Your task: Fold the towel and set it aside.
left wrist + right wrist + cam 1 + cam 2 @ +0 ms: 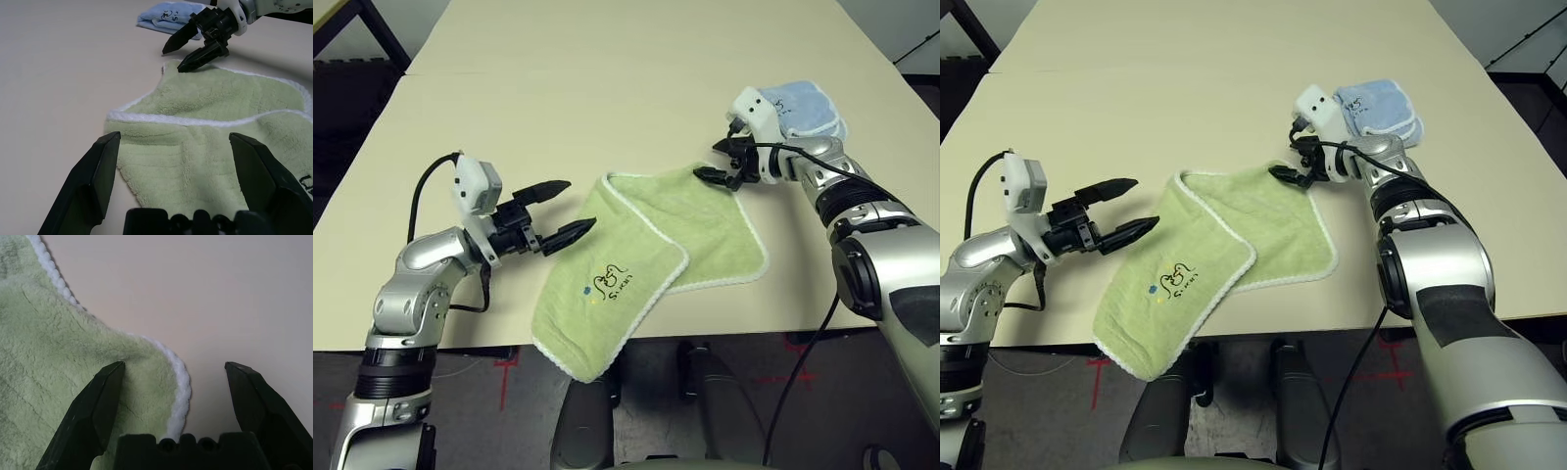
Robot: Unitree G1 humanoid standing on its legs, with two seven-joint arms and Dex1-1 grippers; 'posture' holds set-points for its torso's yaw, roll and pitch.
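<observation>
Left eye view has the towel (646, 259) lying on the table (558, 88), folded over diagonally, its logo side up and its near corner hanging past the table's front edge. My right gripper (720, 166) hovers at the towel's far corner with its two fingers spread apart, holding nothing; in the right wrist view that white-edged corner sits between them. My left gripper (563, 209) waits just beside the towel's left fold, fingers also spread wide and empty, pointing toward the cloth. Behind my right wrist a light blue folded cloth (808, 108) rests on the table, apart from the towel.
</observation>
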